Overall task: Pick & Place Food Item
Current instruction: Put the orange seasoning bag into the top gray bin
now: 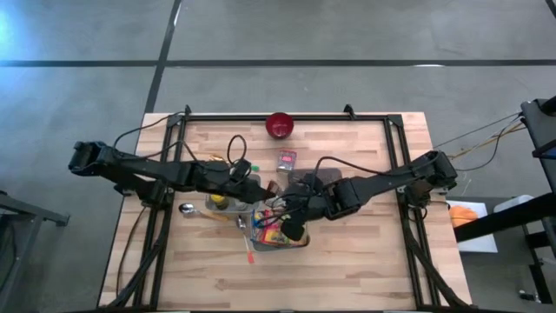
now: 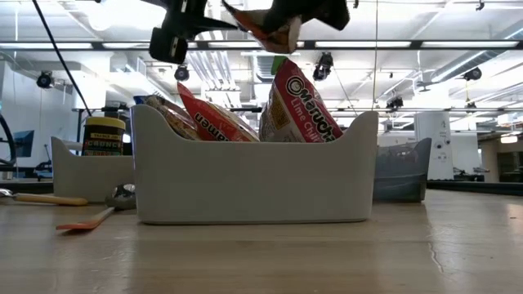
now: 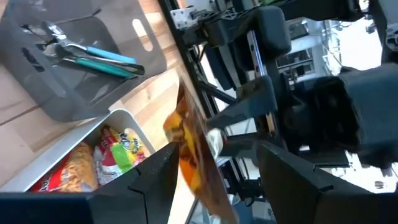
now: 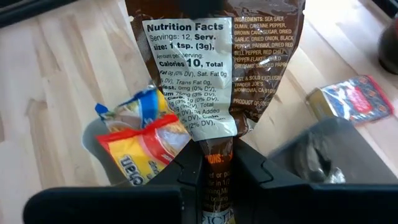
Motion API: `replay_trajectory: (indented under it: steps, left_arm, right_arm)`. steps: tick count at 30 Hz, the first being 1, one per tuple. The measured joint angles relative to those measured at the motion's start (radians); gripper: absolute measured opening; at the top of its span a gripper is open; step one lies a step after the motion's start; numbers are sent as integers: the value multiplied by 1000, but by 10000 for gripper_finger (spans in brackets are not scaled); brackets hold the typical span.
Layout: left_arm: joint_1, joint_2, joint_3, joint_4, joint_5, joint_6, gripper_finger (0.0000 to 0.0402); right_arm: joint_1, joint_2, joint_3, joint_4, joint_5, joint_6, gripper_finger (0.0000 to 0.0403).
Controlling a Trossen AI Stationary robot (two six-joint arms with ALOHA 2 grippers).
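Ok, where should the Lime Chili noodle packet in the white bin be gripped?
Probably its top edge, from straight above: the Lime Chili noodle packet stands upright in the white bin, only its upper part clear of the rim, other packets crowding beside it.

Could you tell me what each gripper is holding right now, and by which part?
Right gripper: seasoning packet, pinched at one end edge. Left gripper: jaws open around it, not gripping.

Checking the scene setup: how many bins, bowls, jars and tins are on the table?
Bins: 3 (white, pale, dark grey)
Bowl: 1
Jar: 1
Tin: 1
Total: 6
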Motion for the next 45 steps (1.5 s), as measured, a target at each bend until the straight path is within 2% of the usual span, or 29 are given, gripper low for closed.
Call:
replay_trajectory:
  steps: [5, 8, 11, 15, 16, 20, 32, 39, 45]
  left_arm:
    - [0, 7, 0, -4, 6, 20, 214]
    - [0, 10, 0, -7, 13, 52, 187]
    - [-1, 10, 0, -8, 30, 106, 129]
    - [-1, 10, 0, -9, 43, 158, 26]
    - [-1, 10, 0, -8, 46, 166, 14]
    - [-3, 10, 0, 0, 53, 197, 4]
    - [-4, -40, 0, -15, 71, 260, 1]
    - [5, -150, 0, -157, 64, 341, 0]
    - [5, -244, 0, -384, 64, 446, 0]
  right_arm:
    - [0, 28, 22, 23, -8, -18, 36]
    - [1, 30, 30, 30, -7, -35, 36]
    - [1, 26, 32, 31, 1, -35, 36]
    - [1, 26, 32, 30, 1, -36, 36]
    - [2, 26, 32, 30, 1, -36, 36]
    - [4, 26, 32, 32, 4, -36, 49]
    - [3, 20, 32, 43, 5, -13, 165]
    - [3, -11, 33, 38, 7, 18, 201]
    - [3, -45, 34, 27, 11, 27, 207]
